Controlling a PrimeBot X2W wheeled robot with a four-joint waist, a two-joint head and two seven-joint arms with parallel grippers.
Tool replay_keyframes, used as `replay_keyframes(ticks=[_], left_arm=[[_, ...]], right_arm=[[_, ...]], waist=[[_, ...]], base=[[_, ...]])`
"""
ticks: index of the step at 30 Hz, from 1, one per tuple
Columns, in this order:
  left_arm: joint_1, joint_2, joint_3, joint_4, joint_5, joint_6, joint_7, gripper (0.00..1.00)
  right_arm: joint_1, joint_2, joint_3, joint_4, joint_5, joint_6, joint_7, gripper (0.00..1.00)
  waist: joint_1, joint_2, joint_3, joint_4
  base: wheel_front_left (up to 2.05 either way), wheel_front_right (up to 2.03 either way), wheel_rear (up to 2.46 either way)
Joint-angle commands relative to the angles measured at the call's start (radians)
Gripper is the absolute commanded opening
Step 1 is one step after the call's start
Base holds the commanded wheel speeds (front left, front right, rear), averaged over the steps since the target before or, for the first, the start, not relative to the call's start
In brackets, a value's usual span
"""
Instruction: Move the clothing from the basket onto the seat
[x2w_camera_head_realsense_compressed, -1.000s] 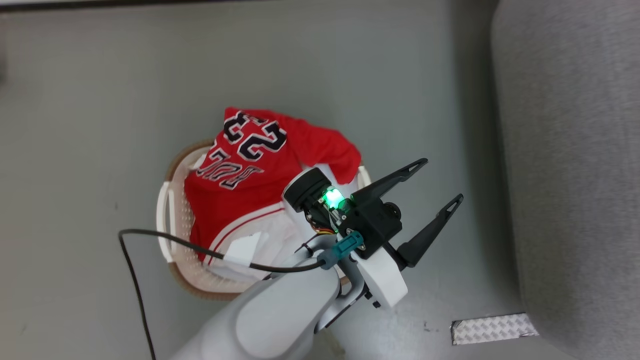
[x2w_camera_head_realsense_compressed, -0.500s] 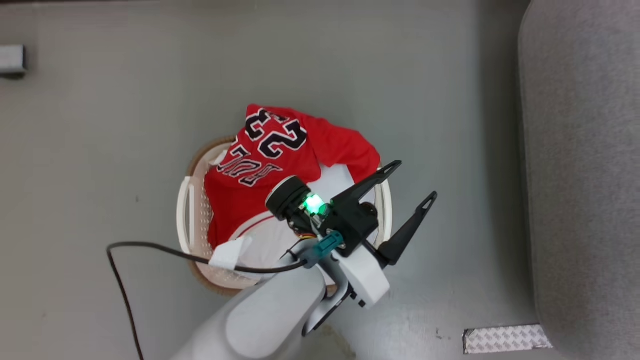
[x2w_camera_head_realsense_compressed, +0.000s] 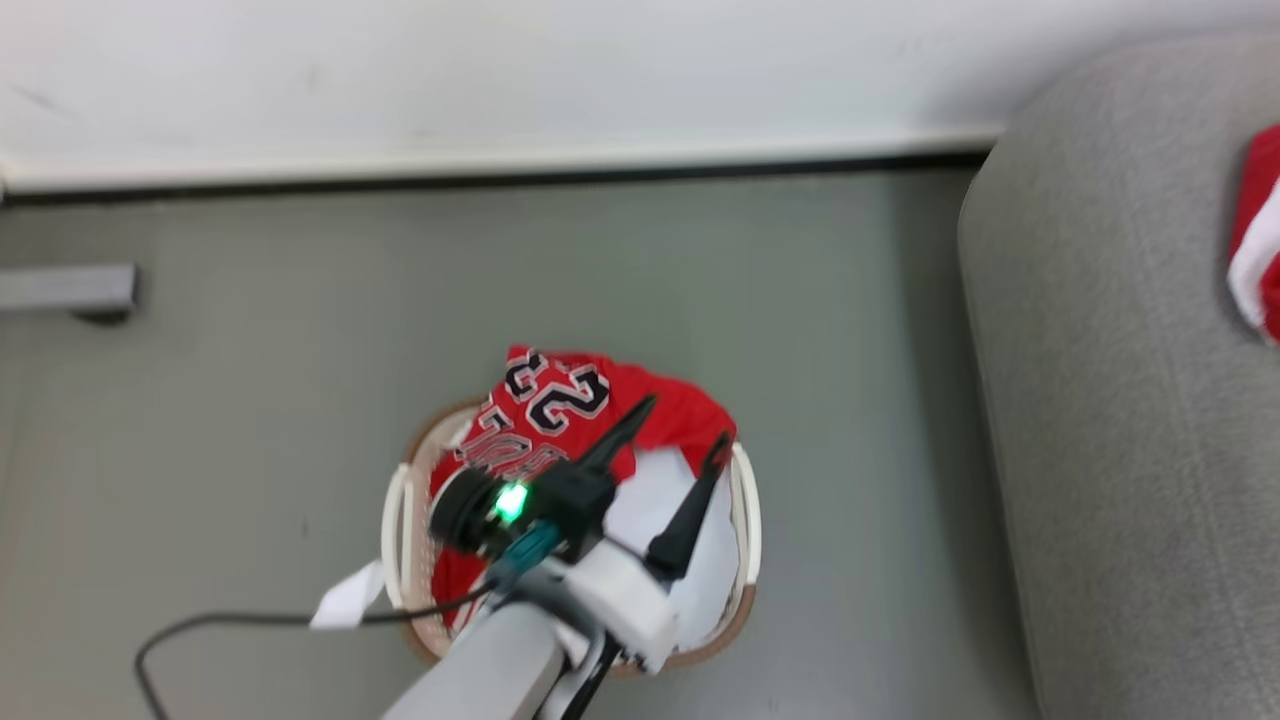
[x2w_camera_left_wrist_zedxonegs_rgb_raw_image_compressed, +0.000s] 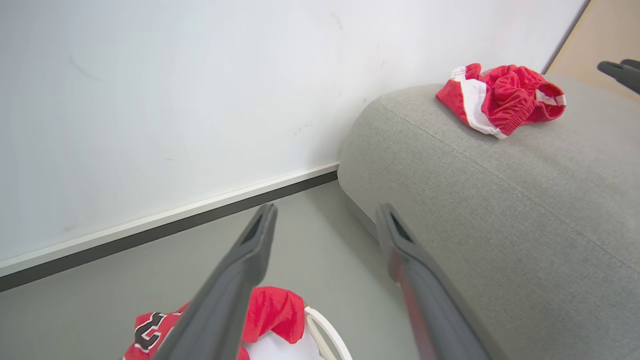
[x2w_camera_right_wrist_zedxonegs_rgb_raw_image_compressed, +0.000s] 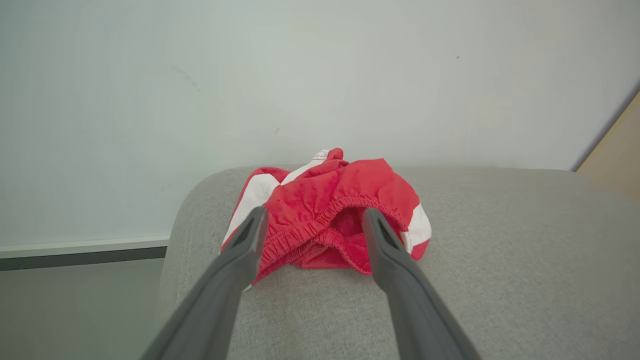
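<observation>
The cream basket (x2w_camera_head_realsense_compressed: 745, 520) stands on the grey floor with the red numbered jersey (x2w_camera_head_realsense_compressed: 560, 395) draped over its far rim, and a pale sheet lies inside. My left gripper (x2w_camera_head_realsense_compressed: 686, 420) hangs open over the basket with nothing between its fingers; its wrist view shows the gripper (x2w_camera_left_wrist_zedxonegs_rgb_raw_image_compressed: 326, 210) above the jersey (x2w_camera_left_wrist_zedxonegs_rgb_raw_image_compressed: 272, 310) and the basket rim (x2w_camera_left_wrist_zedxonegs_rgb_raw_image_compressed: 325, 330). A crumpled red garment with a white stripe (x2w_camera_right_wrist_zedxonegs_rgb_raw_image_compressed: 325, 200) lies on the light-grey seat (x2w_camera_right_wrist_zedxonegs_rgb_raw_image_compressed: 500, 260). My right gripper (x2w_camera_right_wrist_zedxonegs_rgb_raw_image_compressed: 315, 212) stands open just before it, fingers apart on either side. That garment (x2w_camera_left_wrist_zedxonegs_rgb_raw_image_compressed: 500, 97) (x2w_camera_head_realsense_compressed: 1262, 240) rests near the seat's (x2w_camera_head_realsense_compressed: 1100, 400) end.
A white wall with a dark baseboard (x2w_camera_head_realsense_compressed: 480, 180) runs behind the basket. A grey bar (x2w_camera_head_realsense_compressed: 65, 288) lies at the far left of the floor. A black cable with a white tag (x2w_camera_head_realsense_compressed: 345, 600) trails from my left arm. Grey floor separates basket and seat.
The head camera has swung up, bringing the wall and the garment on the seat into view. My left gripper, still open, now stands over the basket instead of past its right rim.
</observation>
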Motion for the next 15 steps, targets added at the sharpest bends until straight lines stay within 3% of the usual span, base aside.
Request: replay_keyframes(ticks=[1, 15], left_arm=[[0.051, 0.012, 0.021, -0.015, -0.021, 0.011, 0.000, 1.00], [0.398, 0.045, 0.276, -0.117, 0.010, 0.061, -0.001, 1.00]], right_arm=[[0.052, 0.023, -0.001, -0.040, -0.004, -0.002, 0.000, 1.00], [0.370, 0.217, 0.057, -0.281, -0.100, -0.002, 0.001, 1.00]], waist=[[0.0002, 0.0000, -0.087, 0.006], [0.0002, 0.0000, -0.344, 0.066]], base=[[0.00, 0.00, 0.00], [0.00, 0.00, 0.00]])
